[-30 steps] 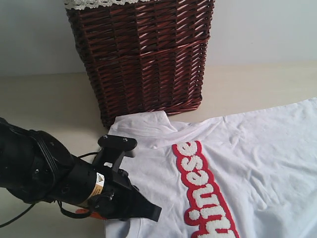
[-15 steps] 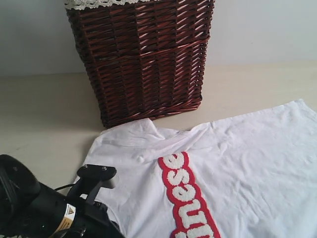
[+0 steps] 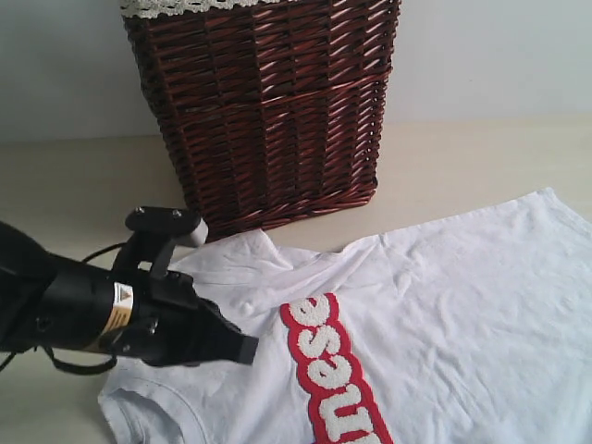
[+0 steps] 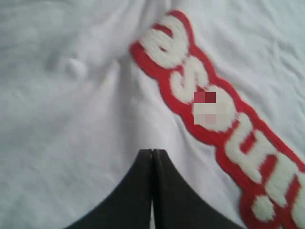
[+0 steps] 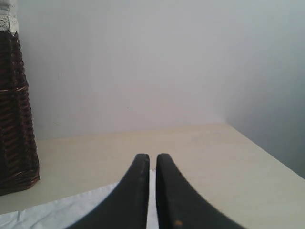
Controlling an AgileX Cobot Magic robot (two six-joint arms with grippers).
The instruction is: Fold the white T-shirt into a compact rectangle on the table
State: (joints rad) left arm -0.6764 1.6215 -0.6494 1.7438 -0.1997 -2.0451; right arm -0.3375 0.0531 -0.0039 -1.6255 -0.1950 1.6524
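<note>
The white T-shirt (image 3: 444, 305) has slid leftward across the table (image 3: 74, 185) since a second ago and lies spread before the basket (image 3: 268, 111); no fold yet. Your left gripper (image 3: 242, 350) sits over it, jaws pressed together. Your right gripper (image 5: 152, 160) is narrow; it pinches no cloth.

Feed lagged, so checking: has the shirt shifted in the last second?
Yes. The shirt has slid left and nearer the camera against the basket, which stays put; its lettering now starts lower and further left.
</note>
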